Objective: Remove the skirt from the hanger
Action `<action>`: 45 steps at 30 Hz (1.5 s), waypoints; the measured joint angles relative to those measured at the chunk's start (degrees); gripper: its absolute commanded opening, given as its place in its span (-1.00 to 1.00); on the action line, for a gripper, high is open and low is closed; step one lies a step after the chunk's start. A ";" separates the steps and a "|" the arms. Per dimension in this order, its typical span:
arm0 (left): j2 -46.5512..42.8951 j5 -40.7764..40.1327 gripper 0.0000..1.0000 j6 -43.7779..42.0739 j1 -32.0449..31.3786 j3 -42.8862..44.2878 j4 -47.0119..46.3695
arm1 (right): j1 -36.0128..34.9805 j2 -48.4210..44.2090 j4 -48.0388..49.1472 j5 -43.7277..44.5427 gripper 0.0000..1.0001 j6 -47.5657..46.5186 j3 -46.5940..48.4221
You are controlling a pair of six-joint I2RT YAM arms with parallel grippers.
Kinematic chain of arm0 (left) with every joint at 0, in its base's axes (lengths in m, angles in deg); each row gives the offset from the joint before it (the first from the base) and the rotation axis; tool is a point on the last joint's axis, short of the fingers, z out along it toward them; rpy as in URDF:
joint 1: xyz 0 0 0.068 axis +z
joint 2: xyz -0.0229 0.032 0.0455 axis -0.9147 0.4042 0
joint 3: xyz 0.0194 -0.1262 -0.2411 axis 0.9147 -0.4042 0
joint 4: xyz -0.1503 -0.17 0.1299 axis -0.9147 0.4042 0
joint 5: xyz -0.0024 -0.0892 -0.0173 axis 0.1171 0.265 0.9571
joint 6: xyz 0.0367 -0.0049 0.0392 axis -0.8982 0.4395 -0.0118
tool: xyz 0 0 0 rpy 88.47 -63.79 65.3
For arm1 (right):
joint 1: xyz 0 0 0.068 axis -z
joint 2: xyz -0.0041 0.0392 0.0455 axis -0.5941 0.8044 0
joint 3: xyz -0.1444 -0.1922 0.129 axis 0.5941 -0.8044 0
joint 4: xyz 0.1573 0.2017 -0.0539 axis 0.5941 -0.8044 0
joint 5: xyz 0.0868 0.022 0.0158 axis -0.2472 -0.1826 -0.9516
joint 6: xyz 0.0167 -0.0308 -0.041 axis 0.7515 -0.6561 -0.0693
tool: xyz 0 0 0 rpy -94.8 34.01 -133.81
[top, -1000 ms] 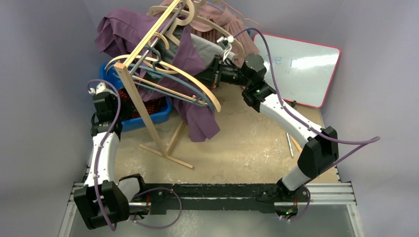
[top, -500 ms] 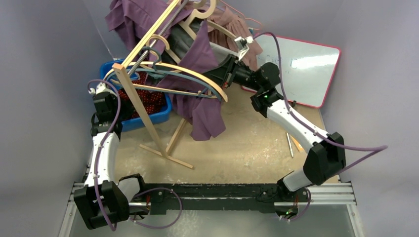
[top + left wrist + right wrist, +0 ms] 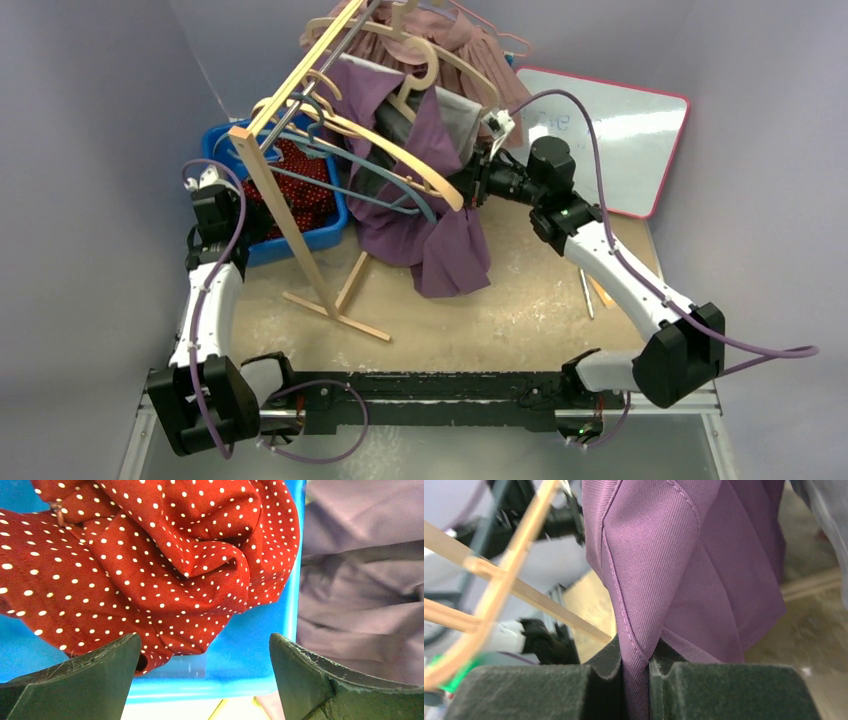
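1. Purple skirt (image 3: 437,225) hangs off the right side of the wooden rack (image 3: 268,190), bunched in among the hangers. Its loose end droops toward the table (image 3: 530,300). Can't tell from here if the hem actually touches.
2. One wooden hanger (image 3: 405,160) curves right across the front of the skirt. Whether that's the one carrying it, honestly can't say, it's a tangle up there.
3. Right gripper (image 3: 638,665) reaches in from the right and is clamped on a seamed fold of the skirt. The wrist view shows the fabric pinched tight between the two pads, with the rest of the cloth spreading away past them.
4. Left gripper (image 3: 202,667) is well apart from the skirt, over on the other side of the rack. Its fingers are spread wide with nothing between them.
5. It's hovering over a blue bin (image 3: 240,650) with a crumpled red polka-dot cloth (image 3: 150,560) inside.
6. Whiteboard (image 3: 620,130) lies at the back right of the table, beyond the right arm.
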 measured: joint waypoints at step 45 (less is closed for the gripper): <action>14.93 17.94 0.42 45.75 -20.04 -11.26 -82.44 | -13.68 10.21 -13.68 26.05 -1.00 -26.23 -3.54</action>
